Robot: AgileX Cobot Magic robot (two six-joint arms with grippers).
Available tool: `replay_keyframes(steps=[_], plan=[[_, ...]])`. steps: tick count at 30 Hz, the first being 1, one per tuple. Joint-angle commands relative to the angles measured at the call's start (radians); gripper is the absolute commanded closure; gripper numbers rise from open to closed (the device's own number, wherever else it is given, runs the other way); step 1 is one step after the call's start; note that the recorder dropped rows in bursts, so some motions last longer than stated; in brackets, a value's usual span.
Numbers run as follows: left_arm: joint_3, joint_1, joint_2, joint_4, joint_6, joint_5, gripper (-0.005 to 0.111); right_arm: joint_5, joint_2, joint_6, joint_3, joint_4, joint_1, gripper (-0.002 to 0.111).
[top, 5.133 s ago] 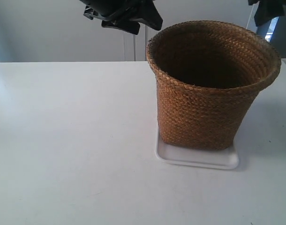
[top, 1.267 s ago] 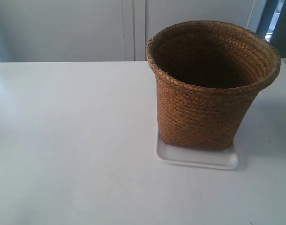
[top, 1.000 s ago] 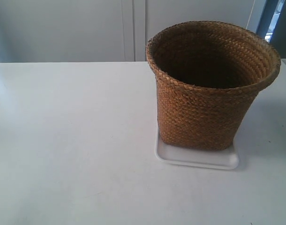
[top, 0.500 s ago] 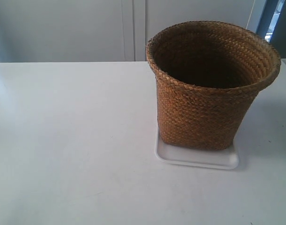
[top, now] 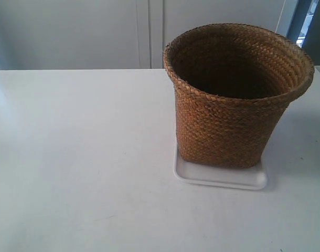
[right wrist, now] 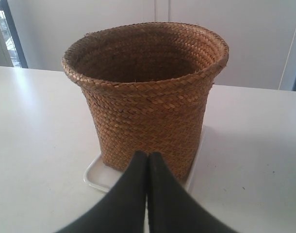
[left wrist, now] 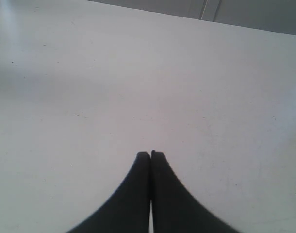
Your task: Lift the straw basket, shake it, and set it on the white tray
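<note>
- Table [top: 71,157]: white and plain under my left pincer [left wrist: 151,154], whose tips are pressed together and hold nothing.
- The straw basket [top: 228,126] stands upright on the white tray [top: 223,179], with its flared rim reaching past the tray's edges. I judge the placing done.
- The white tray shows only its near edge beneath the basket.
- My right pincer [right wrist: 147,154] is pressed together and empty, facing the basket's wall but apart from it. To finish well, I should avoid nudging the basket.
</note>
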Motion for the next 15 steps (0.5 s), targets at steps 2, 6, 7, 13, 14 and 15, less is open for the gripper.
replay_keyframes(steps=[2,6,7,13,14,15], plan=[[0.004,0.002,-0.005,-0.010,-0.005,-0.003,0.107,-0.015,-0.005,-0.009,0.003,0.001,-0.006,0.108],[0.004,0.002,-0.005,-0.010,-0.005,-0.003,0.107,-0.097,-0.005,-0.031,0.017,-0.025,-0.006,0.108],[0.004,0.002,-0.005,-0.010,-0.005,-0.003,0.107,-0.169,-0.005,-0.034,0.030,-0.025,-0.006,0.108],[0.004,0.002,-0.005,-0.010,-0.005,-0.003,0.107,-0.510,-0.005,-0.034,0.182,-0.042,-0.006,0.108],[0.004,0.002,-0.005,-0.010,-0.005,-0.003,0.107,-0.525,-0.005,-0.034,0.208,-0.066,-0.006,0.108],[0.004,0.002,-0.005,-0.010,-0.005,-0.003,0.107,-0.529,-0.005,-0.034,0.232,-0.085,-0.006,0.108]])
